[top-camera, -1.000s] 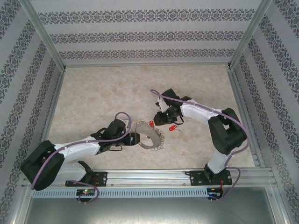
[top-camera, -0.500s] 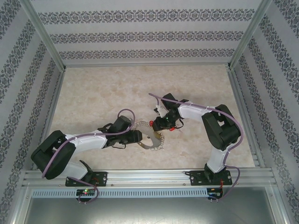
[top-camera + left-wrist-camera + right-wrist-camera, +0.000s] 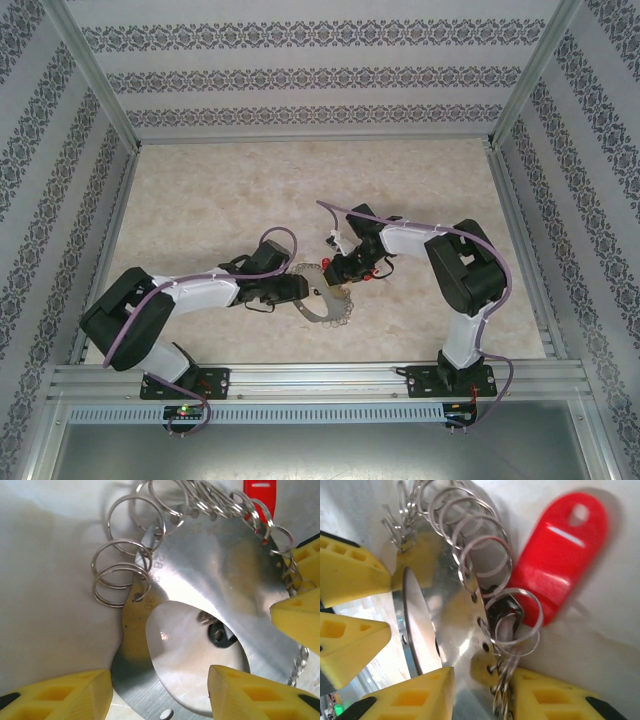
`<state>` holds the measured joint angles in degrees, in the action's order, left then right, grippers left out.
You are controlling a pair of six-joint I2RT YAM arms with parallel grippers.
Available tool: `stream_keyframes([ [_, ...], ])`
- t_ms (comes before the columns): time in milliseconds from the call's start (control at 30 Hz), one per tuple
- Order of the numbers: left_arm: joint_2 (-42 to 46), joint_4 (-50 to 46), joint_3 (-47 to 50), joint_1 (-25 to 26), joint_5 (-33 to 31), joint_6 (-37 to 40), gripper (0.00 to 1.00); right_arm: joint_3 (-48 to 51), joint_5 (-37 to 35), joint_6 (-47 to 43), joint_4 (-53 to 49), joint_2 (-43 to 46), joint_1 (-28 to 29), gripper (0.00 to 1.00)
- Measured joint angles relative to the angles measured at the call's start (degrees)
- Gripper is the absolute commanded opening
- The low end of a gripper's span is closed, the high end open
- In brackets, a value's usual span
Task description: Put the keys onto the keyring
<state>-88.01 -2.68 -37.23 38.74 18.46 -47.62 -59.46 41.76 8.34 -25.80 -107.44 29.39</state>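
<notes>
The keyring [image 3: 330, 306] is a flat grey metal hoop fringed with small split rings, lying on the table between both grippers. My left gripper [image 3: 300, 292] straddles its band [image 3: 145, 690], one finger outside and one in the hole [image 3: 160, 680]. My right gripper [image 3: 338, 275] straddles the opposite rim [image 3: 482, 685] with jaws partly apart, the rings brushing one finger [image 3: 555, 700]. A red key head [image 3: 560, 550] lies on the table just behind the rings, also at the top of the left wrist view [image 3: 260, 495]. Whether it hangs on a ring I cannot tell.
The pale marbled table [image 3: 200, 200] is walled by patterned panels and metal posts on three sides. The right gripper's yellow fingers [image 3: 300, 615] sit at the hoop's right edge. The left gripper's fingers [image 3: 350, 570] press in from the left.
Both arms have closed in on each other. The left gripper has moved slightly right and down over the hoop. The right gripper has come left and down onto its far rim, jaws narrowing.
</notes>
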Motion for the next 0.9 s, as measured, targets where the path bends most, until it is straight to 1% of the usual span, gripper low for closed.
stream_keyframes([
  [133,-0.87,-0.81,-1.09,-0.52,1.2,0.52,0.54,0.09,2.32,-0.98,-0.28,-0.04,-1.03,0.13],
  [233,-0.57,-0.87,-1.22,-0.57,1.22,0.94,0.56,1.01,5.14,-1.03,0.02,1.18,-2.19,0.08],
  [367,0.59,0.04,-1.14,-0.55,1.05,1.55,0.62,3.43,5.62,0.61,1.79,5.33,-2.64,0.0],
  [467,2.97,2.32,-0.79,-0.96,-0.9,2.32,0.66,6.32,5.68,3.85,4.7,10.95,-3.93,0.0],
  [633,12.7,4.94,0.11,-2.12,-1.99,2.54,0.71,9.57,5.53,12.37,12.79,21.86,-6.23,0.0],
  [767,17.92,9.03,0.24,-4.28,0.46,2.36,0.72,11.54,5.09,20.63,21.09,28.0,-6.88,0.0],
  [900,19.63,11.91,-0.52,-6.21,4.15,2.32,0.68,13.2,3.91,28.11,28.26,32.02,-6.91,0.0],
])
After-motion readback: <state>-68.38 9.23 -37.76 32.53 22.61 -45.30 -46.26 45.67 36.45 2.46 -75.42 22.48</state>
